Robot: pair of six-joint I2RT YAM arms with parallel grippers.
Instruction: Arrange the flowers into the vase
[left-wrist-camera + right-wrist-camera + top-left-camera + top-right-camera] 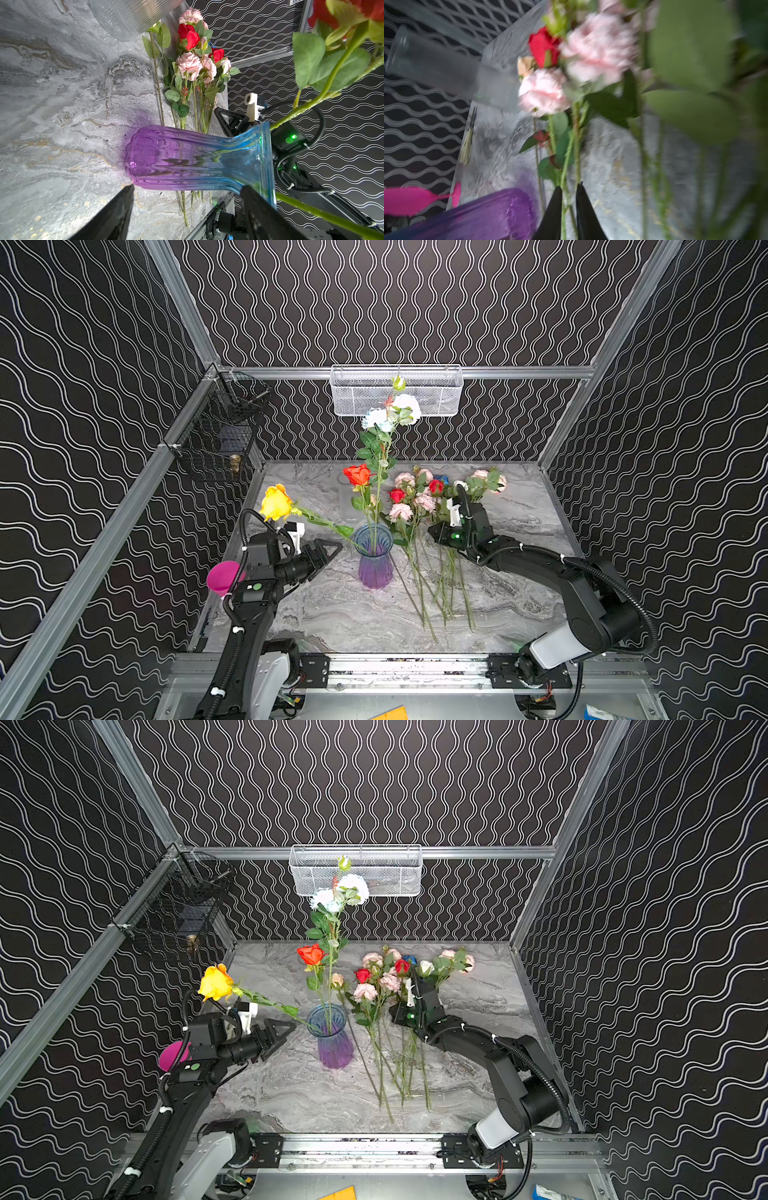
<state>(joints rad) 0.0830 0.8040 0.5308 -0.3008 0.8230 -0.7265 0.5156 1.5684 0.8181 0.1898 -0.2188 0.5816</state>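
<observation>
we see a marble-look table boxed in by black walls with wavy white lines. a purple-and-blue glass vase stands near the middle. it holds a yellow rose leaning far left, an orange-red rose and a tall spray of white blooms. the rest of the flowers lie in a pile on the table just right of the vase, heads towards the far wall. a blue head is mostly hidden among them. the left claw hangs just left of the vase, its fingers wide apart and empty. the right claw is buried in the pile in both top views. its wrist view is badly blurred, yet it shows the fingers drawn narrow above a green stem. a clear ribbed vase is cut off at the frame edge. a pink cup sits half hidden behind the left arm. a blue packet is cut off at the bottom, its print unreadable.
</observation>
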